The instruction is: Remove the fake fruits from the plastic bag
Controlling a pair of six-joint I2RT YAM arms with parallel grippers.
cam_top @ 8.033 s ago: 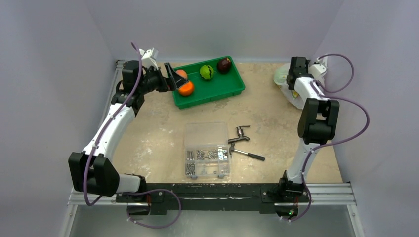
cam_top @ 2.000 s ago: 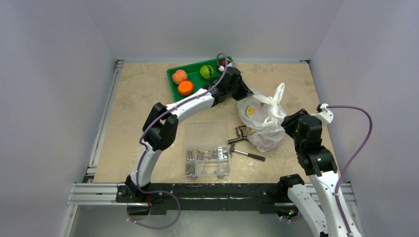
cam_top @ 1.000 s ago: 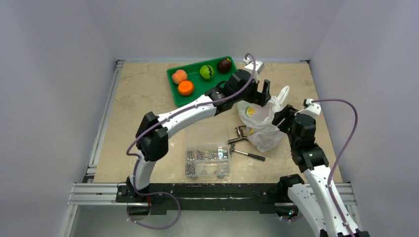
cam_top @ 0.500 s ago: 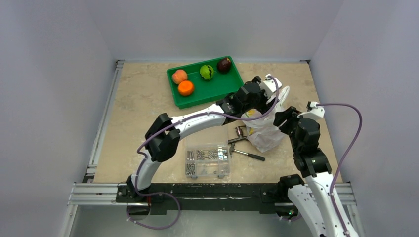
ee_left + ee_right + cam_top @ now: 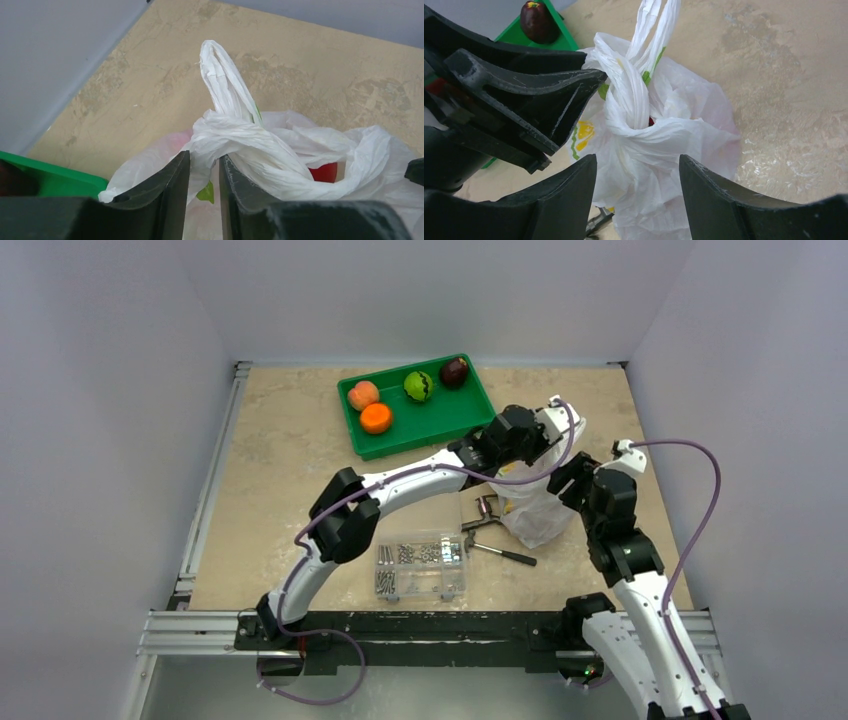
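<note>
You see both arms meeting at the plastic bag (image 5: pixel 530 512), which lies right of the middle of the bench (image 5: pixel 290 470). The left end effector (image 5: pixel 548 440) is over the far top of the bag, and the right end effector (image 5: pixel 566 478) is at its right side (the jaws are too small to judge here). A metal tool (image 5: pixel 490 530) lies just beside the bag. The screw box (image 5: pixel 420 555) sits closer to the arm bases, and the green tray (image 5: pixel 440 418) is farther back.

Plastic bag (image 5: pixel 260 150) thin, crinkled, translucent white film; worktop (image 5: pixel 290 470) matt, mottled beige, stone-like; tray (image 5: pixel 440 416) smooth green plastic, slight sheen.
</note>
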